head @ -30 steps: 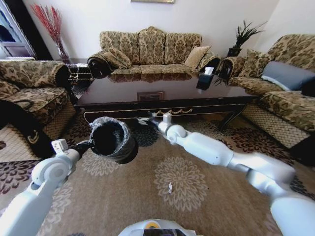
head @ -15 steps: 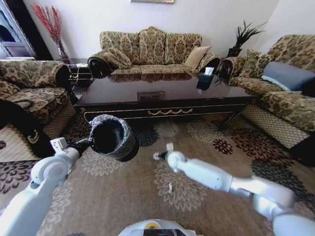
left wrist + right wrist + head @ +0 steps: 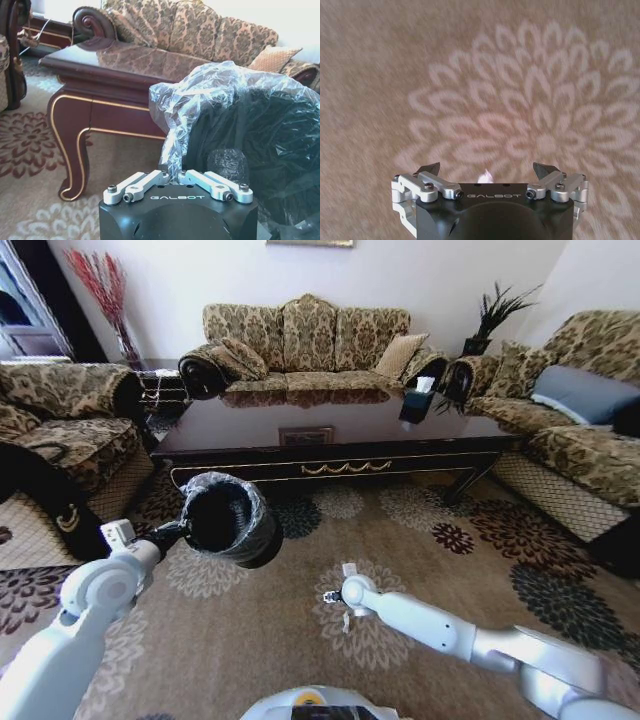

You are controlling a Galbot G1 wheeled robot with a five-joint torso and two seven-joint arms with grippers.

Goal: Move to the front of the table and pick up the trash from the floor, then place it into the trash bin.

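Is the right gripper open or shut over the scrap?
Open: the right gripper has its fingers spread wide, the white scrap between them.

Left tool [image 3: 170, 174] is clamped, its arm raised and bent at the left. Right tool [image 3: 487, 170] hangs low, fingers [image 3: 429, 168] spread wide, arm stretched forward.

The large low dark brown wooden table [image 3: 330, 430] is polished to a gloss and mirrors the sofa; its front carries shiny gold trim. The small round black bin [image 3: 228, 521] is lined with a thin crinkled plastic bag that glints. The tan patterned carpet floor [image 3: 440, 560] looks soft and matt. The small white scrap [image 3: 345, 621] looks like paper. Both grippers, left [image 3: 170, 172] and right [image 3: 488, 172], have matt black bodies and bare silver metal links.
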